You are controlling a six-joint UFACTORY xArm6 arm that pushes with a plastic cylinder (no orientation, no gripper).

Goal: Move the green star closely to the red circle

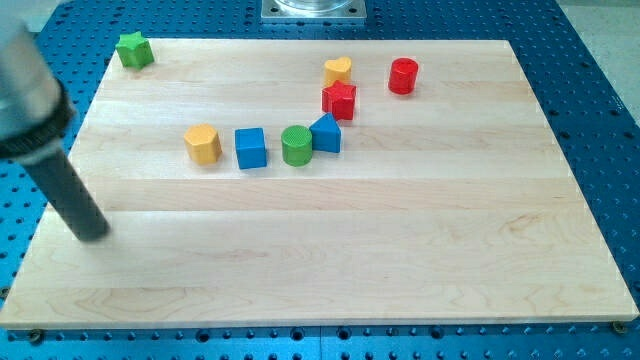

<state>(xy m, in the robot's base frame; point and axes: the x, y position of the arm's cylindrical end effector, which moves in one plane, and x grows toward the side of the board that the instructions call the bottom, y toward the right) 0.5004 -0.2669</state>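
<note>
The green star [133, 49] lies at the top left corner of the wooden board [330, 270]. The red circle [403, 76], a short cylinder, stands near the view's top, right of centre. My tip [93, 236] is moving fast just over the board near its left edge, well below the green star and far left of the red circle. It touches no block.
A yellow heart [338, 71] and a red star [339, 100] lie just left of the red circle. Below them, in a row from left: a yellow hexagon [203, 144], a blue cube [251, 148], a green cylinder [297, 145], a blue triangle [325, 133].
</note>
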